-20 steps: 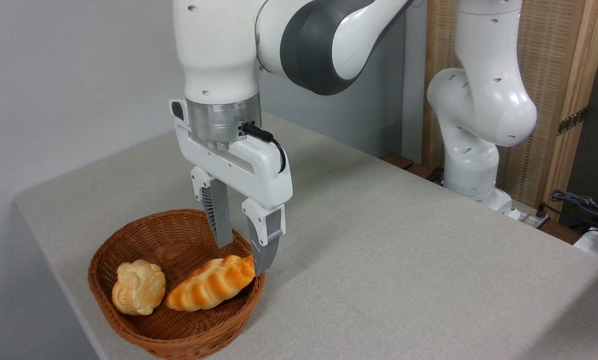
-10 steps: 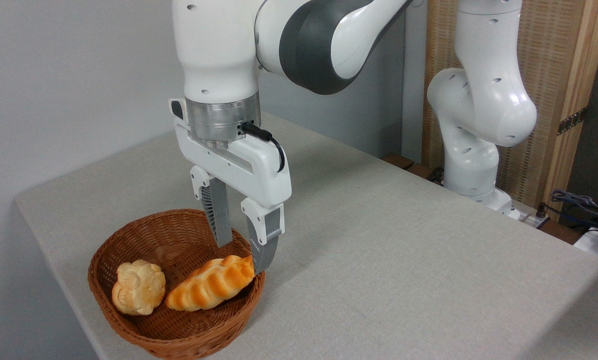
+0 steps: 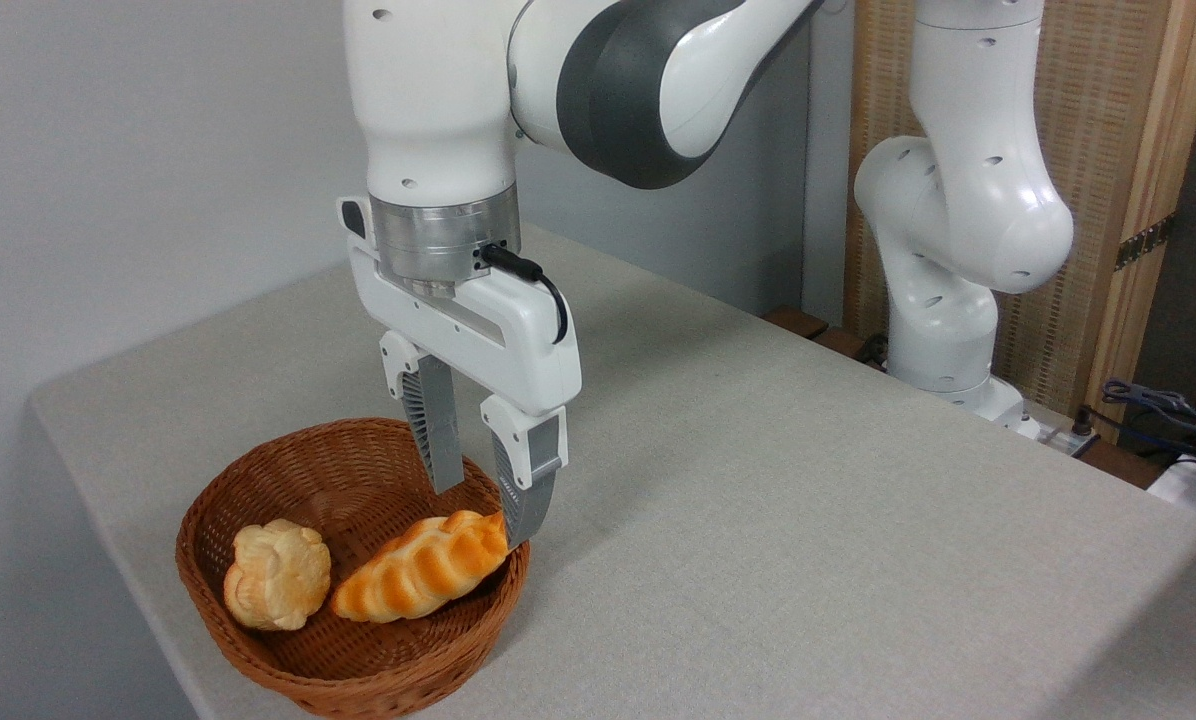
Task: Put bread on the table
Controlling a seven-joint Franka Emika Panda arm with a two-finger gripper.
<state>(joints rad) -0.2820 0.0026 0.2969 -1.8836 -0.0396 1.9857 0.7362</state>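
Gripper [image 3: 483, 515] jaws parted, straddling bread's [image 3: 420, 567] right tip; contact unclear; bread lies in basket [image 3: 258, 655] near table [image 3: 808, 520] edge.

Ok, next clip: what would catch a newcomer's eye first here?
The big white arm's end effector reaches down over the wicker basket at the table's near-left corner, fingers astride the right end of the braided bread. A pale flower-shaped bun lies beside the loaf, to its left.
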